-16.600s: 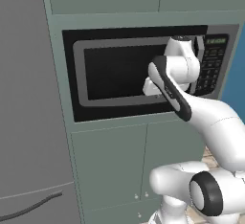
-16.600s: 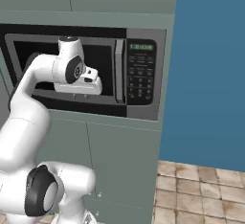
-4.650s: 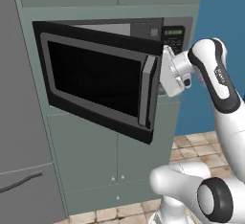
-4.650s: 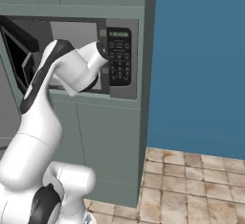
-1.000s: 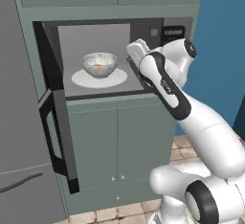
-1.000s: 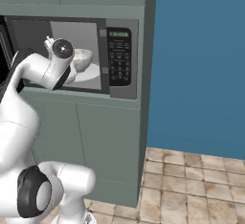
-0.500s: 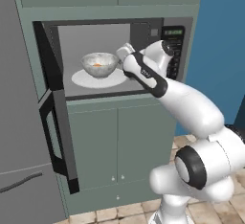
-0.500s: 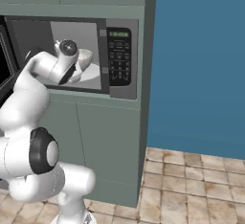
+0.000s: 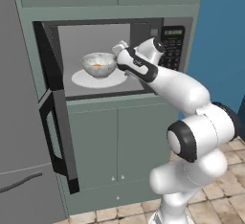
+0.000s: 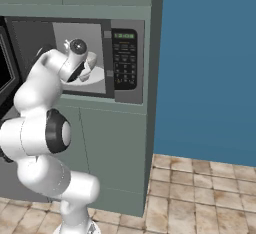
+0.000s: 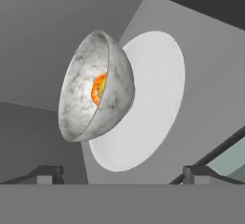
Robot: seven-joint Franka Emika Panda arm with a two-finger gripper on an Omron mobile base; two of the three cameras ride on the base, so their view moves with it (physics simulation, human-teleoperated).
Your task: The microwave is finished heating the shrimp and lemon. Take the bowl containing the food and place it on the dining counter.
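Marbled whitish-grey bowl (image 9: 99, 64), holding the orange shrimp (image 11: 98, 89), sits on the white plate (image 9: 99, 79) inside the open microwave (image 9: 143, 31), while the empty, wide-open pincer (image 9: 119, 50) nears its rim, next needing to straddle the wall and close.

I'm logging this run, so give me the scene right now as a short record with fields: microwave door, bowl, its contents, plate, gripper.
microwave door: microwave door swung wide open to the left
bowl: bowl upright on the plate, inside the cavity
contents: orange shrimp visible; lemon just a yellow sliver beside it
plate: white plate flat on the microwave floor
gripper: gripper open, beside the bowl, not touching it
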